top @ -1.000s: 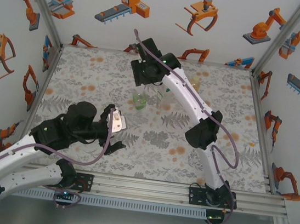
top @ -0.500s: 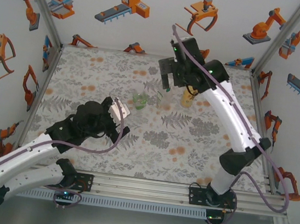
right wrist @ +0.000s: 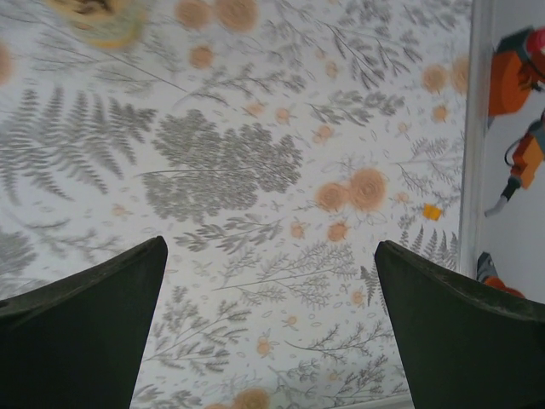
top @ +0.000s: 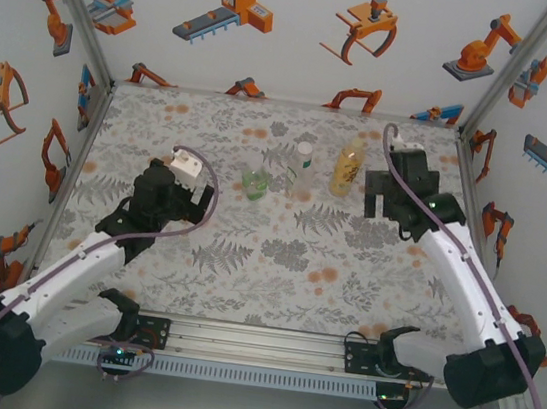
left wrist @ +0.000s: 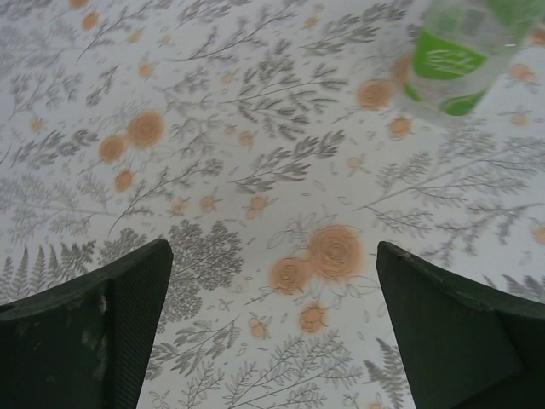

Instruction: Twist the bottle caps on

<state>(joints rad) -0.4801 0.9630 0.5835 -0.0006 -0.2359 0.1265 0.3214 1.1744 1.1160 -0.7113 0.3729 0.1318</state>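
**Top view.** Left arm (top: pixel 84 265) runs fwd from its base at near left, forearm low over the counter (top: pixel 276 265), wrist turned toward centre. Right arm (top: pixel 457 269) folds w/ elbow out at near right; its forearm reaches to the far-right part of the counter, and its wrist is near the amber bottle (top: pixel 346 172), not touching it. Three bottles stand upright in a row at far centre, none touching: squat green-tinted bottle (top: pixel 254 182) at left, clear bottle (top: pixel 301 171) w/ green-white label in the middle, amber bottle at right. A white cap (top: pixel 304 149) sits on the clear bottle and a pale cap (top: pixel 355 146) on the amber one. The squat bottle's top is too small to tell. Contents can't be made out.

**Left wrist view.** Left claw (left wrist: pixel 272 332) is spread wide, its dark fingers (left wrist: pixel 85 341) at either side of the frame w/ floral counter between them. A green-labelled bottle (left wrist: pixel 447 55) stands ahead and to the right, apart from the fingers, its top cut by the frame edge. Which bottle of the row it is can't be told.

**Right wrist view.** Right claw (right wrist: pixel 271 332) is spread wide over bare counter, gripping nothing. A blurred yellow-amber shape (right wrist: pixel 94 17) lies at upper left. The enclosure wall (right wrist: pixel 511 128) w/ orange robot pictures runs along the right edge.
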